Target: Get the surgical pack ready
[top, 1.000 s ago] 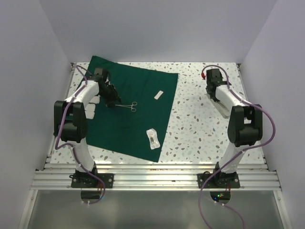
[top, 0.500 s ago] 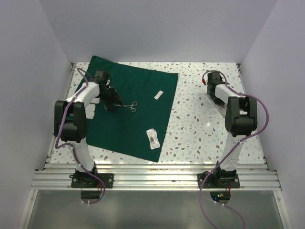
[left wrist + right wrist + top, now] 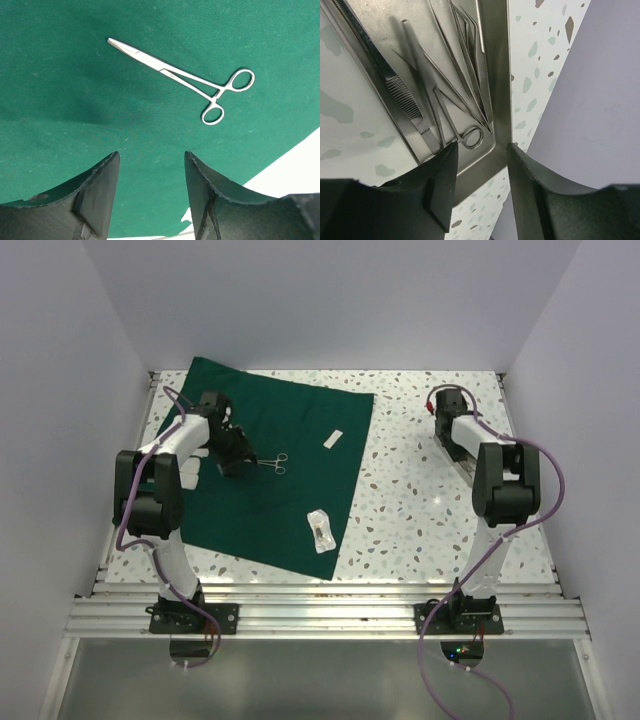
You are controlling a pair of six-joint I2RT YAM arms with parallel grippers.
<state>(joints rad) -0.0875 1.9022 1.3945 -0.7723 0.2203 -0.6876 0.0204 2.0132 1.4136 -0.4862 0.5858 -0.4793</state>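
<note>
I see the surgical pack (image 3: 300, 490) as a large dark green cloth spread flat on the left half of the speckled table (image 3: 410, 490). It is roughly square and sits a little askew, with its far left corner near the back wall and its right edge running down the middle of the tabletop. From above it carries ring-handled forceps (image 3: 272, 462), a small white pad (image 3: 334, 438) and a clear packet (image 3: 320, 530) nearer my side. More white pads (image 3: 190, 472) lie beside the left arm. The overhead view is too coarse to read either hand, so I go by the wrist cameras. At the left wrist the cloth (image 3: 75, 75) shows a fine weave with soft shading, and the forceps (image 3: 185, 80) lie closed, tips pointing up-left. The left gripper (image 3: 152, 165) hangs just short of them, jaws wide apart and holding nothing. The right wrist view shows what the overhead view barely does: the right gripper (image 3: 481, 150) is over the corner of a shallow metal tray (image 3: 492, 60) holding serrated tweezers (image 3: 405, 95) and thin steel instruments, one of them ring-handled (image 3: 472, 136). Its jaws are parted and hold nothing that I can see.
</note>
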